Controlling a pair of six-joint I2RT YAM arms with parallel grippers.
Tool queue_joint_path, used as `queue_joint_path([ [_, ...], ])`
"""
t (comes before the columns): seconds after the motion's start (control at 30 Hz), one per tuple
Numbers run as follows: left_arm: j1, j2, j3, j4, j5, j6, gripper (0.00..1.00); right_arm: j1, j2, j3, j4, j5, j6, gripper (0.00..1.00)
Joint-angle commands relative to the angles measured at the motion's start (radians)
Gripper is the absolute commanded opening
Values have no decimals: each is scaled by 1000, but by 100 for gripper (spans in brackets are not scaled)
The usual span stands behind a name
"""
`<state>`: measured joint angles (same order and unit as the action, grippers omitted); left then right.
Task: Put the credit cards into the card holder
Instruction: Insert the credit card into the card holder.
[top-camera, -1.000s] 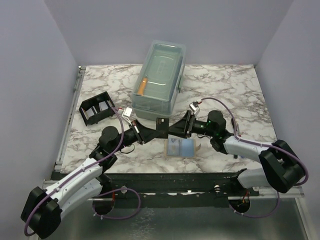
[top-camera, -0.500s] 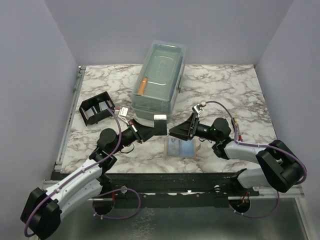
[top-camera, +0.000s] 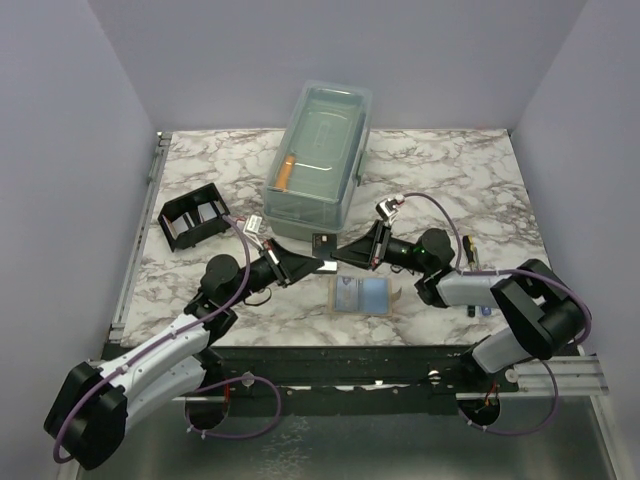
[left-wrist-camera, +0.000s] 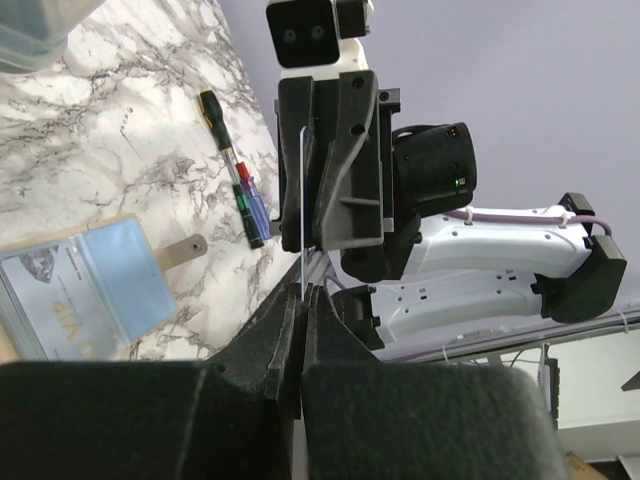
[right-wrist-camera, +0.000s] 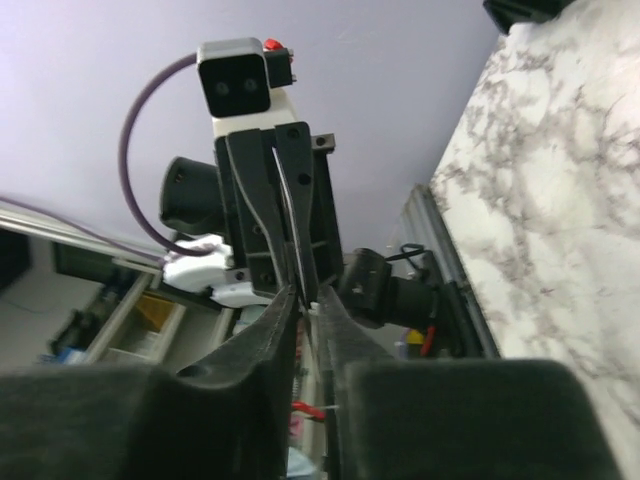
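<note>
Holds the dark grey card (top-camera: 322, 243) in mid-air over the middle of the marble-patterned surface (top-camera: 450, 180), clenched by one edge in the left claw (left-wrist-camera: 303, 300); reads as a hand-over between arms, probably to win a better grip for slotting. Meets the card from the opposite side with the right claw (right-wrist-camera: 305, 295), jaws drawn narrow around the far edge; cannot tell from either wrist view whether pressing on it or merely bracketing it. Shows the card edge-on as a hairline in both wrist views: thin, stiff, flat plastic, so best taken by an edge with fingertips.

Finds the open card holder, with blue and clear pockets, lying flat just below the two claws, glossy and rectangular; seems to have a tan cover with a strap. Places a tray well apart at the left of the surface: black, boxy, open-topped, with dividers forming slots. Sees a clear lidded box (top-camera: 320, 155) behind the claws, not part of the job.
</note>
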<state>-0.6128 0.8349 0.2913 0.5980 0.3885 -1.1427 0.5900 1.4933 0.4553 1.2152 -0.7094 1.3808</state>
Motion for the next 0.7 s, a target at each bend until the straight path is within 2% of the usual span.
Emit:
queue_joint_path([
  [0.0, -4, 11, -14, 59, 47, -19, 0, 6, 40, 21, 117, -32, 29, 6],
  [0.07, -4, 17, -15, 59, 49, -39, 0, 6, 48, 22, 113, -45, 25, 1],
  [0.13, -3, 36, -9, 60, 62, -65, 5, 6, 54, 18, 119, -58, 21, 0],
  [0.17, 0, 46, -3, 59, 75, -71, 13, 5, 52, 13, 116, -63, 19, 0],
  [0.23, 13, 50, -3, 58, 91, -106, 40, 5, 41, -3, 112, -69, 12, 0],
  [0.27, 22, 44, -8, 58, 91, -122, 47, 5, 33, -12, 107, -71, 9, 0],
  [0.33, 39, 23, -14, 59, 85, -135, 53, 5, 14, -30, 103, -75, 4, 0],
  [0.5, 59, 21, -4, 59, 97, -128, 53, 5, -20, -48, 70, -79, -12, 0],
  [0.67, 59, 78, 9, 78, 133, -113, 32, 5, -21, -50, 73, -81, -6, 0],
])
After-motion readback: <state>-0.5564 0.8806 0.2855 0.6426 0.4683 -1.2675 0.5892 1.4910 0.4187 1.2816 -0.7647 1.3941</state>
